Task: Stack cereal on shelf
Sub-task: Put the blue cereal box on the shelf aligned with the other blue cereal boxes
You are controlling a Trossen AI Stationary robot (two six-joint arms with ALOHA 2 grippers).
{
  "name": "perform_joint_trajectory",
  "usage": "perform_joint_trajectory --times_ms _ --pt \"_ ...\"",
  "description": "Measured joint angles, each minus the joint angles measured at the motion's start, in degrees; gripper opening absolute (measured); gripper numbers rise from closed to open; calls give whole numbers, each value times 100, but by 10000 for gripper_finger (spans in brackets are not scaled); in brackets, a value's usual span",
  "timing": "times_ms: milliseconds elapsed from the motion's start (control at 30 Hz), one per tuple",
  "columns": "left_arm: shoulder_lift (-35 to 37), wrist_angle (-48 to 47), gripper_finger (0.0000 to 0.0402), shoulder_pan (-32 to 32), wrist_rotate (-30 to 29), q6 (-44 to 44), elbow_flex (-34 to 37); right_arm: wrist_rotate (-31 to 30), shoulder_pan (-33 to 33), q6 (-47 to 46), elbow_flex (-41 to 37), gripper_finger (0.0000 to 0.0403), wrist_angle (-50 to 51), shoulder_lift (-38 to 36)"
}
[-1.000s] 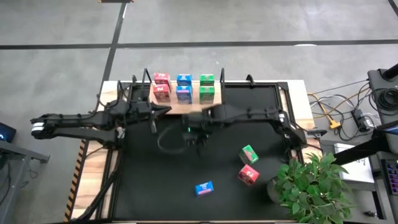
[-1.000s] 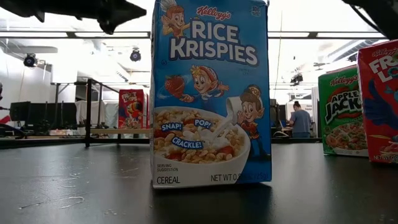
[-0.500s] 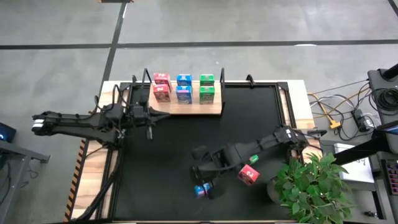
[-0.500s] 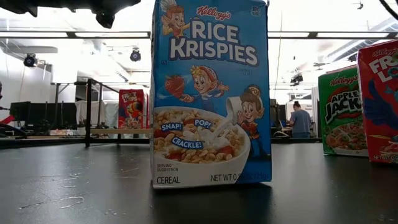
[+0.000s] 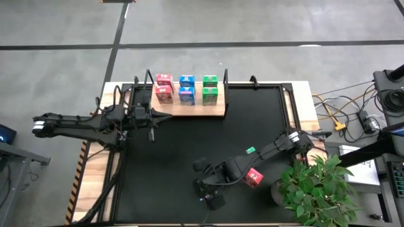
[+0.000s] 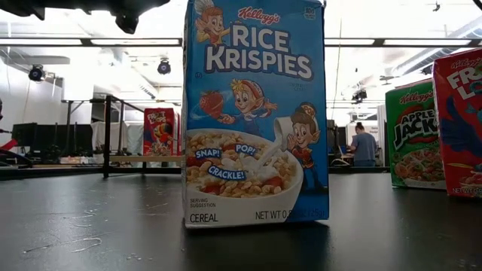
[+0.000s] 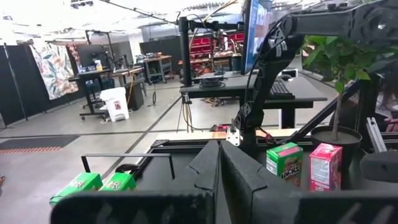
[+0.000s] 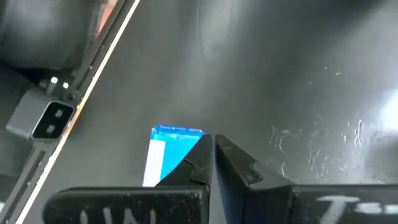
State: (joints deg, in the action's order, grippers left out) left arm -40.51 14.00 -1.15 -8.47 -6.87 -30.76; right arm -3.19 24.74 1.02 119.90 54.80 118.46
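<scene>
Shelf (image 5: 189, 110): held 6 cereal boxes in pairs by colour. Blue box (image 6: 256, 113): stood well clear of the shelf, awaiting pickup; right gripper (image 8: 211, 155) poised above it, fingers together, gripping nothing. Left gripper (image 7: 220, 171): closed, parked beside the shelf.

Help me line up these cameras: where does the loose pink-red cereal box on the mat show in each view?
High view: the pink-red box sits in the lower right of the picture.
Low view: at the right edge, cut off by the frame.
Left wrist view: it stands in front of a plant pot, at.
Right wrist view: not in it.
Shared landmark: the loose green box right beside it.
</scene>
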Motion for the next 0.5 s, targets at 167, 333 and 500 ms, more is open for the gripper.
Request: perform_joint_trajectory --times_ms 167,333,500 --pt "0 19 0 0 0 -92 0 -338 64 -51 -672 8 -509 -485" --pt "1 124 0 0 2 -162 -2 -583 92 -359 -1516 9 -1009 -1070" --pt "13 148 0 0 2 -164 -2 -538 85 -775 -2001 11 -1289 -1346"
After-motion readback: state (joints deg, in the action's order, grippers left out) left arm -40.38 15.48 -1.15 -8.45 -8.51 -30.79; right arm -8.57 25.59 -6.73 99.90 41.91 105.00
